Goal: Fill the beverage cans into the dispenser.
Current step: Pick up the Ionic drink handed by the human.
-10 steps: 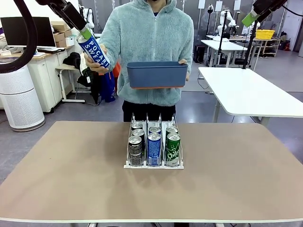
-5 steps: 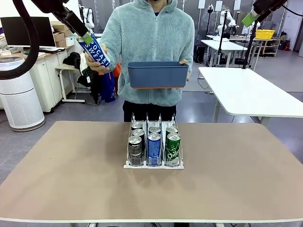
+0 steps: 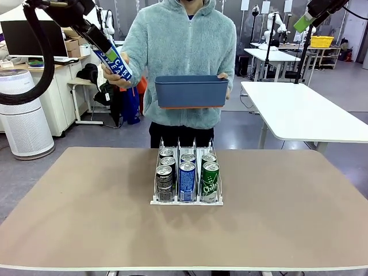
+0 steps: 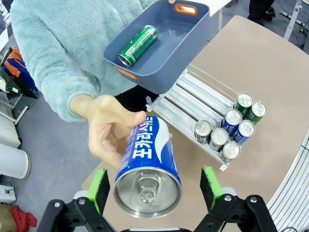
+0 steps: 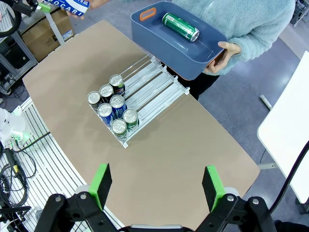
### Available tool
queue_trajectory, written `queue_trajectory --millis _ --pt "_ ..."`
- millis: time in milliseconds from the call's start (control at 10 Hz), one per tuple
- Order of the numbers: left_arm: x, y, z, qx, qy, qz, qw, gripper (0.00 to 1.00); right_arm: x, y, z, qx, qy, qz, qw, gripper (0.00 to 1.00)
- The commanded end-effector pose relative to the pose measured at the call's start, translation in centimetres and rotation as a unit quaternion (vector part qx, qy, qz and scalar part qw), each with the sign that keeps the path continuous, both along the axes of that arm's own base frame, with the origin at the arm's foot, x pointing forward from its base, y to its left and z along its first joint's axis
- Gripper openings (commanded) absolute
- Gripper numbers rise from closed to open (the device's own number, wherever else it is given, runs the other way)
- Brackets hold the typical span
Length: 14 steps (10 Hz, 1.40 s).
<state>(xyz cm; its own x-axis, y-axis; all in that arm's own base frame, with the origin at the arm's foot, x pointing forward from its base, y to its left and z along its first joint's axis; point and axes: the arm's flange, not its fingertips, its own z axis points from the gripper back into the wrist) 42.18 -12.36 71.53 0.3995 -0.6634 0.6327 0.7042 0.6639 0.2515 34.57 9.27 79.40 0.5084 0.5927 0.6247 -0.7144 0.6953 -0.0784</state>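
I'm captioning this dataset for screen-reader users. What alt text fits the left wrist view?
A person's hand holds a blue Pocari Sweat can between the open jaws of the left gripper. Beyond, a blue bin carries one green can lying on its side, and a white dispenser on the table holds seven cans at one end.

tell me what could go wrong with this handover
1. The left gripper is open around the blue can, held only by the person's hand; letting go before the jaws close could drop it.
2. Closing might pinch that hand.
3. The green can lies loose in the bin held one-handed and may roll.
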Motion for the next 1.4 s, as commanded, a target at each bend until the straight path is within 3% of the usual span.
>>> queue_trajectory --millis 0,400,600,700,800,900,1000,1200,1300 --pt "0.54 0.18 -0.9 -0.018 -0.007 -0.02 1.0 1.0 -0.02 0.03 0.0 0.003 0.001 -0.003 1.0 1.0" --pt "0.84 0.08 -0.72 -0.019 -0.014 -0.028 0.999 1.0 -0.02 0.03 0.0 0.003 0.001 -0.003 1.0 1.0" --pt "0.68 -0.29 -0.39 -0.009 -0.004 -0.002 1.0 1.0 -0.02 0.03 0.0 0.003 0.001 -0.003 1.0 1.0" --pt "0.64 -0.39 -0.29 -0.009 -0.006 -0.004 1.0 0.94 -0.02 0.03 0.0 0.003 0.001 -0.003 1.0 1.0" --pt "0.51 -0.4 -0.29 -0.005 0.01 0.003 1.0 0.41 -0.02 0.03 0.0 0.003 0.001 -0.003 1.0 1.0" --pt "0.53 -0.35 -0.25 -0.003 0.011 0.004 1.0 0.34 -0.02 0.03 0.0 0.003 0.001 -0.003 1.0 1.0" --pt "0.46 -0.42 -0.22 -0.003 0.011 0.006 1.0 0.0 -0.02 0.03 0.0 0.003 0.001 -0.003 1.0 1.0" --pt "0.44 -0.31 -0.2 -0.003 0.012 0.01 1.0 0.0 -0.02 0.03 0.0 0.003 0.001 -0.003 1.0 1.0" --pt "0.45 -0.28 -0.12 0.001 0.014 0.013 1.0 0.12 -0.02 0.03 0.0 0.003 0.001 -0.003 1.0 1.0"
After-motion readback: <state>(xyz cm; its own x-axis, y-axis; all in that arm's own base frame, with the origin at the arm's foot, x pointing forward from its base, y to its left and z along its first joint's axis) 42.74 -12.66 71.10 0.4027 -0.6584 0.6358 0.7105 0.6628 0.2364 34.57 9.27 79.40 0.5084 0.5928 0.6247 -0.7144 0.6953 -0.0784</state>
